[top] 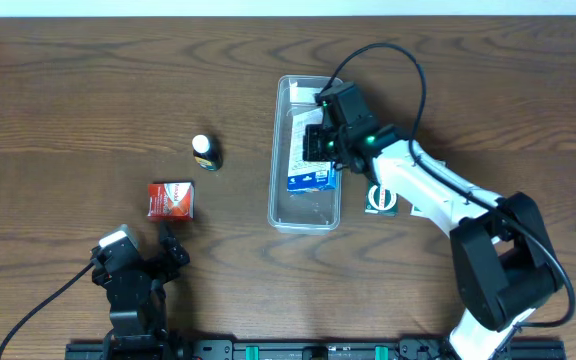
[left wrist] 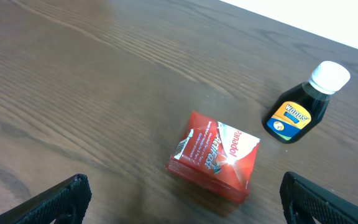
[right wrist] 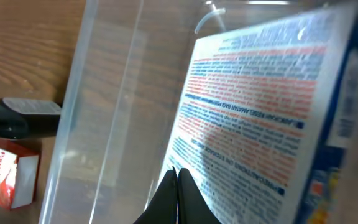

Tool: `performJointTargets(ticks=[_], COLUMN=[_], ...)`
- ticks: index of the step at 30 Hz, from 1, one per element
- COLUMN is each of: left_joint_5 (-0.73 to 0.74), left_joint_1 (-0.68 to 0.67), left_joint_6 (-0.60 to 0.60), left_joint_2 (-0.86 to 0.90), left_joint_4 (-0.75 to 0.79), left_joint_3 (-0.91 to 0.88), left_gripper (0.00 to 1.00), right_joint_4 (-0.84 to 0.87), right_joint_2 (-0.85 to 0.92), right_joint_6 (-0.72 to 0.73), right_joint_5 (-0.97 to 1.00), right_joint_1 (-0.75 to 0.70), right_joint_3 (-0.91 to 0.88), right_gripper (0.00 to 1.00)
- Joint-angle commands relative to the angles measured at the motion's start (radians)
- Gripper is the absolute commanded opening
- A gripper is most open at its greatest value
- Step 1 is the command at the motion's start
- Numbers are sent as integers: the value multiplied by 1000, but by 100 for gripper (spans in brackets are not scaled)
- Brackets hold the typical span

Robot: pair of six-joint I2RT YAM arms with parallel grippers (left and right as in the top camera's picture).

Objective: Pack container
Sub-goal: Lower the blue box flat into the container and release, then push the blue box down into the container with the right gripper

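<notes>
The clear container (top: 303,212) lies lengthwise at the table's middle. A blue and white box (top: 306,177) rests inside it. My right gripper (top: 320,140) is inside the container, shut and empty, with its tips against the box's white printed face (right wrist: 260,106); the tips show in the right wrist view (right wrist: 178,186). A red box (top: 171,199) and a dark bottle with a white cap (top: 205,152) lie on the table left of the container. My left gripper (top: 168,252) is open and empty just short of the red box (left wrist: 216,155), with the bottle (left wrist: 300,106) beyond it.
A small green and white packet (top: 381,198) lies on the table just right of the container, under the right arm. The container's wall (right wrist: 73,112) stands between my right gripper and the bottle (right wrist: 17,115) and red box (right wrist: 5,180).
</notes>
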Motion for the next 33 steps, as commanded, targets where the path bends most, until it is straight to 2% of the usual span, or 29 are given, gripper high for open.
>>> performJointTargets(ticks=[1,12,18,22,33], left_joint_5=[-9,-8,-8,-8,-8], left_joint_1=[-2,-2,-2,-2,-2], left_joint_6=[17,17,17,16,17], left_joint_2=[-6,-6,-6,-6,-6], left_joint_4=[-2,-2,-2,-2,-2], left_joint_3=[-18,-18,-18,-18,-18], left_gripper=[98,98,98,98,98], right_joint_4=[-16,-121,-220,-282,-307], right_joint_2=[-69,-105,-105,-104,-68], right_joint_6=[-75,-85,-441,-639,-773], right_joint_5=[-38,11,-5,-117,-133], right_joint_1=[13,38,89,113,137], right_joint_3=[13,13,24,24,22], right_gripper=[1,1,4,1,1])
